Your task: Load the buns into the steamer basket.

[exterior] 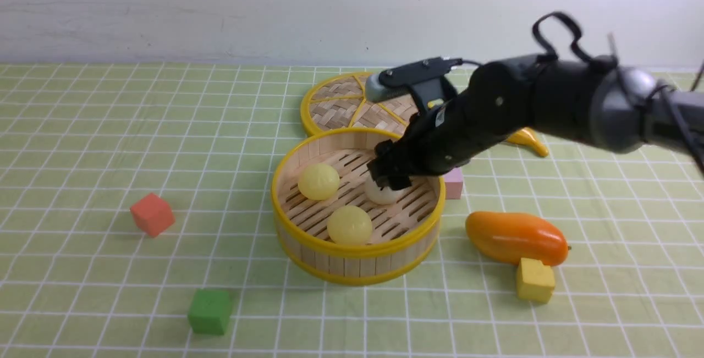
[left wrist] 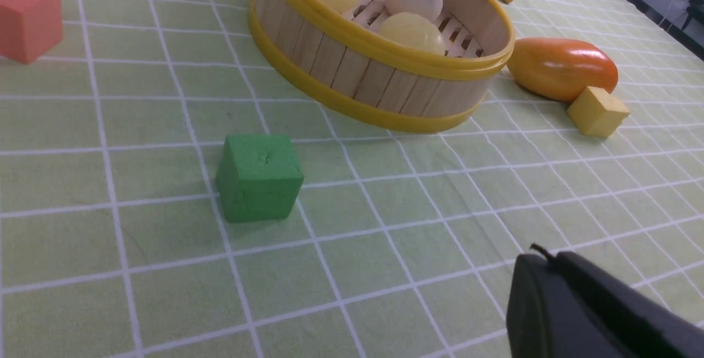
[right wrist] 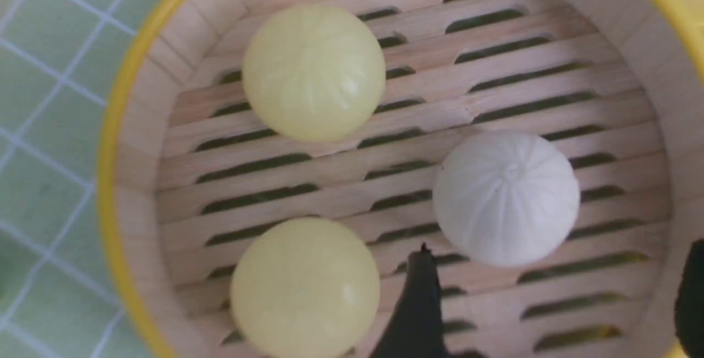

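Observation:
The steamer basket (exterior: 352,259) stands mid-table with all three buns on its slatted floor: two pale yellow buns (exterior: 318,181) (exterior: 350,225) and an off-white pleated bun (exterior: 382,193). My right gripper (exterior: 391,179) hangs above the basket just over the white bun (right wrist: 506,198). Its jaws are open, with the fingers (right wrist: 421,303) wide apart and the bun lying free on the slats (right wrist: 385,154). My left gripper (left wrist: 542,256) is shut and holds nothing. It hovers low over the cloth on the near side of the basket (left wrist: 379,80), out of the front view.
The flat woven lid (exterior: 341,102) lies behind the basket. An orange mango (exterior: 516,237) and a yellow cube (exterior: 534,280) sit to its right. A pink cube (exterior: 453,183) touches its right wall. A yellow banana (exterior: 528,141) lies beyond. A red cube (exterior: 152,214) and a green cube (exterior: 209,310) sit to the left.

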Robot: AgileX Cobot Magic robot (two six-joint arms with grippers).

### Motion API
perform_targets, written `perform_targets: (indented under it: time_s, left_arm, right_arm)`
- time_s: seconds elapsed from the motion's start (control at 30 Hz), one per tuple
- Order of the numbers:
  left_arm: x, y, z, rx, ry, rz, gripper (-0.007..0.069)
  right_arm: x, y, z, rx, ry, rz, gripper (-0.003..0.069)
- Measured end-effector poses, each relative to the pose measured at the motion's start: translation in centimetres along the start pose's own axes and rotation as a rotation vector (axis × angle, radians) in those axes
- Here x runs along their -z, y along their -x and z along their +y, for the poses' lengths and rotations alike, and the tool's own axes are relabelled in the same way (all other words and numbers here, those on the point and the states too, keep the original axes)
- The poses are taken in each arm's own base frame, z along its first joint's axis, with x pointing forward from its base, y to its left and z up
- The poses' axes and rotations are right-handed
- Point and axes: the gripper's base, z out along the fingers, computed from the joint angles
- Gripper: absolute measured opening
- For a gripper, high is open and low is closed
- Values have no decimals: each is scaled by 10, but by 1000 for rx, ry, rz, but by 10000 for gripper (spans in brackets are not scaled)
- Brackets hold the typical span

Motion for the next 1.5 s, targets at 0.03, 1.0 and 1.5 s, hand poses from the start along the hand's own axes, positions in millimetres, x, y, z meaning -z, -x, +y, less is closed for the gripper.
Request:
perform_targets:
  time_s: [0.03, 1.0, 1.5]
  left_arm:
    - [0, 0, 0, 0, 0, 0, -1]
    - [0, 0, 0, 0, 0, 2, -1]
    - [0, 0, 0, 1, -1, 3, 4]
  right_arm:
    - [16, 1, 2, -3, 4, 16, 584]
    - [301, -182, 3, -159, -123, -217, -20]
    - [180, -348, -24, -210, -372, -578, -19]
